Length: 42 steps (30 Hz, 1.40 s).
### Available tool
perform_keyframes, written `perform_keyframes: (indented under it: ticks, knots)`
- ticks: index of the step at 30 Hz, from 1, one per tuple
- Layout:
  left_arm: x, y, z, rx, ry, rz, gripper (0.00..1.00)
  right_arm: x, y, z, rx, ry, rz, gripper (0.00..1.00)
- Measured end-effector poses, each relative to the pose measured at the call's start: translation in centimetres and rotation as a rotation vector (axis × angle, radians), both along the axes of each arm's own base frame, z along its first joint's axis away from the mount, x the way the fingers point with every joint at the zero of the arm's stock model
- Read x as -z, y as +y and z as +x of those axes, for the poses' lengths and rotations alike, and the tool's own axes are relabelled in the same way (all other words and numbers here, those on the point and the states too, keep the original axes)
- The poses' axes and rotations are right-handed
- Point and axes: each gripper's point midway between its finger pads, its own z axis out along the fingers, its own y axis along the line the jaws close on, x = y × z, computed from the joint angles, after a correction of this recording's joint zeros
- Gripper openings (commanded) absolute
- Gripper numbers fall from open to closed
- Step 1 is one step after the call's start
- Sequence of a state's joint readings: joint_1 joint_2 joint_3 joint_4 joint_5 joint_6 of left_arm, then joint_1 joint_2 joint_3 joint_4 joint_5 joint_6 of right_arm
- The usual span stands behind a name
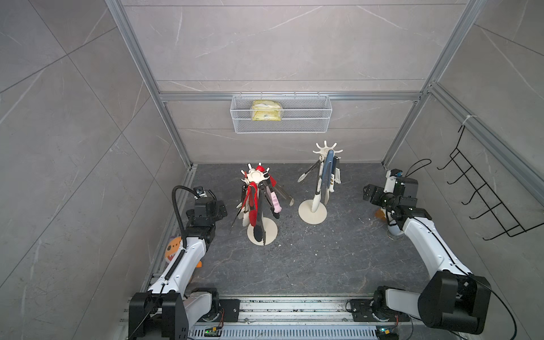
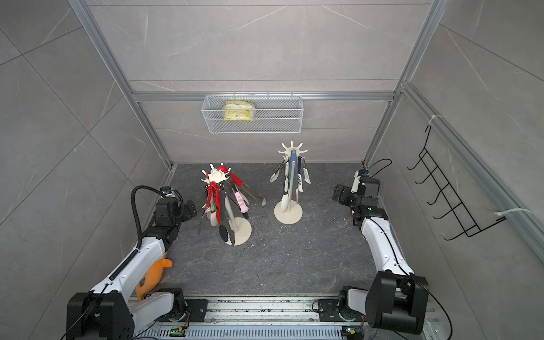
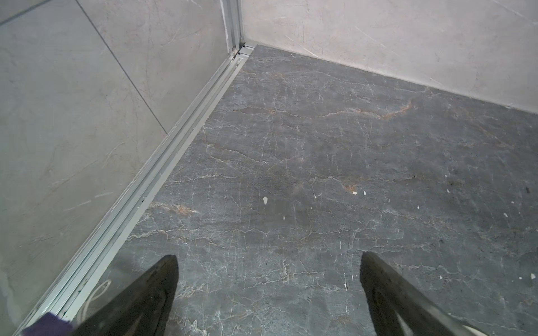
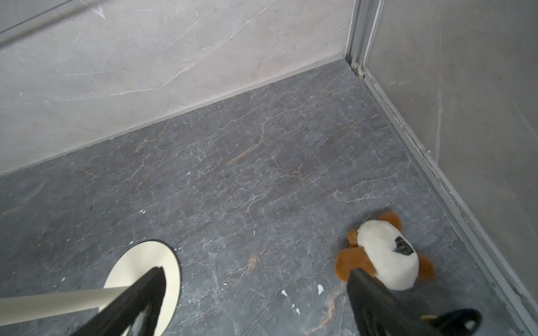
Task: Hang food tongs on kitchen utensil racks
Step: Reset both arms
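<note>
Two cream kitchen utensil racks stand on the dark stone floor in both top views. The left rack [image 1: 255, 176] [image 2: 217, 176] carries several food tongs [image 1: 253, 206] with red, pink, black and bare steel tips. On the right rack [image 1: 324, 150] [image 2: 291, 149] hang blue-grey tongs [image 1: 327, 173] and steel and cream ones. My left gripper [image 3: 267, 256] is open over bare floor by the left wall, holding nothing. My right gripper [image 4: 257, 270] is open and empty too, with the right rack's round base [image 4: 136, 264] behind one finger.
A white wire basket [image 1: 281, 113] with a yellow pack hangs on the back wall. A black wire hook rack [image 1: 482, 200] is on the right wall. An orange plush [image 2: 153, 276] lies under the left arm, a brown and white plush [image 4: 384, 256] by my right gripper.
</note>
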<state>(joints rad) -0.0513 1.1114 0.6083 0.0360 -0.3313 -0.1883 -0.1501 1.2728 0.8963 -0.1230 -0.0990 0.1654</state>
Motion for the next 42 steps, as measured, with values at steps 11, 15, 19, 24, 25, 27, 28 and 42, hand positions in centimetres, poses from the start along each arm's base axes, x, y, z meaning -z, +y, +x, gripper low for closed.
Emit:
perform_keyframes:
  ticks: [11,15,19,24,25,27,28,42]
  knots:
    - [3.7,-0.4,-0.5,0.080,-0.072,0.082,1.00,4.5,0.9,-0.5,-0.094,-0.134,-0.096,1.00]
    - [5.5,-0.6,-0.1,0.099,-0.072,0.095,1.00,4.4,1.4,-0.6,-0.119,-0.200,-0.096,1.00]
    - [7.1,-1.1,0.2,0.136,-0.065,0.100,0.99,5.4,1.8,-1.2,-0.135,-0.222,-0.093,1.00]
    - [8.3,-1.7,0.9,0.179,-0.083,0.110,1.00,5.1,2.4,-1.1,-0.164,-0.261,-0.096,1.00]
    - [8.5,-1.7,1.1,0.182,-0.083,0.112,0.99,4.9,2.6,-1.1,-0.171,-0.268,-0.096,1.00]
    - [8.9,-1.6,1.2,0.179,-0.081,0.111,1.00,4.7,3.3,-1.2,-0.189,-0.283,-0.096,1.00]
    - [8.9,-1.4,1.3,0.173,-0.086,0.112,1.00,4.6,3.8,-1.4,-0.202,-0.287,-0.098,1.00]
    - [9.0,-1.0,1.7,0.165,-0.095,0.105,1.00,12.0,7.5,-2.5,-0.242,-0.203,-0.161,1.00]
